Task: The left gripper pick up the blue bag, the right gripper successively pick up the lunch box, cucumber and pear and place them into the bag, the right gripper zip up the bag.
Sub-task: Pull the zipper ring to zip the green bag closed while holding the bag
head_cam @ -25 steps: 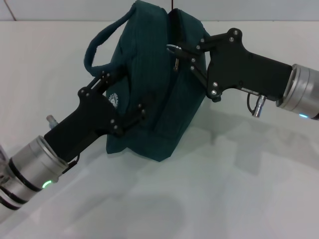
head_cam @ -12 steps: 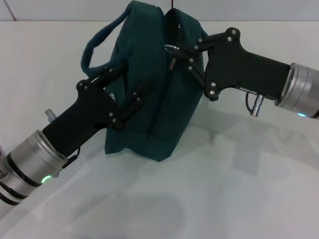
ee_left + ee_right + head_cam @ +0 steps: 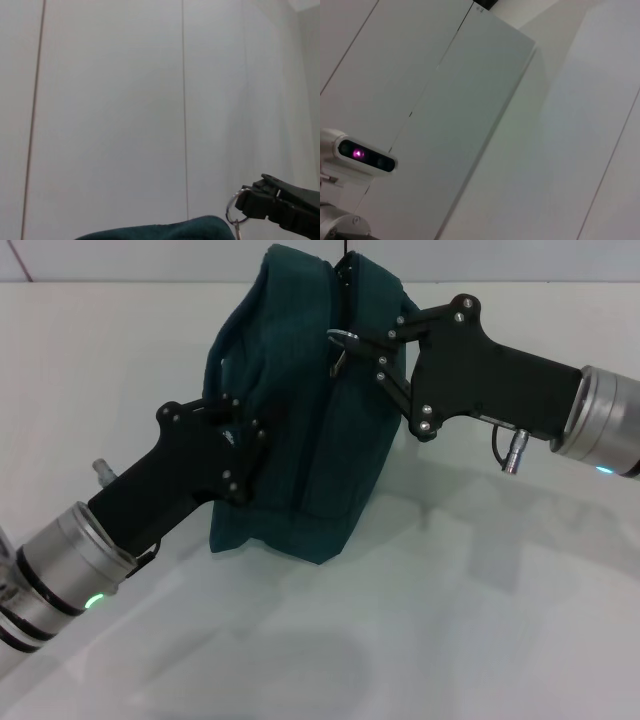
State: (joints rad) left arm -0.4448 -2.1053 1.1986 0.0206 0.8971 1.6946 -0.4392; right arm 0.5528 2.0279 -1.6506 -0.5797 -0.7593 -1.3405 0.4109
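The blue bag [image 3: 300, 410] stands upright in the upper middle of the head view, its base on the white desk [image 3: 450, 620] and its long axis running from the lower left of the frame up toward the top edge. Its narrow zipped top faces upward and away, with the seam running along the crest. The fabric reads as a dark teal-blue. No writing or label on it can be read; the spot where the left gripper presses covers that part of the side panel.

The left gripper [image 3: 245, 445] reaches in from the lower left of the frame and sits against the bag's left side panel. Its jaws are still partly open, closing on a fold of the cloth at the bag's side.

The right gripper [image 3: 352, 340] comes in from the right edge of the frame, its black body angled up and to the left, and meets the bag near the top of its right face. Its jaws are nearly closed on the metal ring [image 3: 340, 337] of the zipper pull, which hangs just beside the seam. In the left wrist view the same ring [image 3: 235, 212] shows at the lower right, held at the tip of the right gripper [image 3: 250, 202], above a sliver of the bag [image 3: 165, 232] along the bottom edge.
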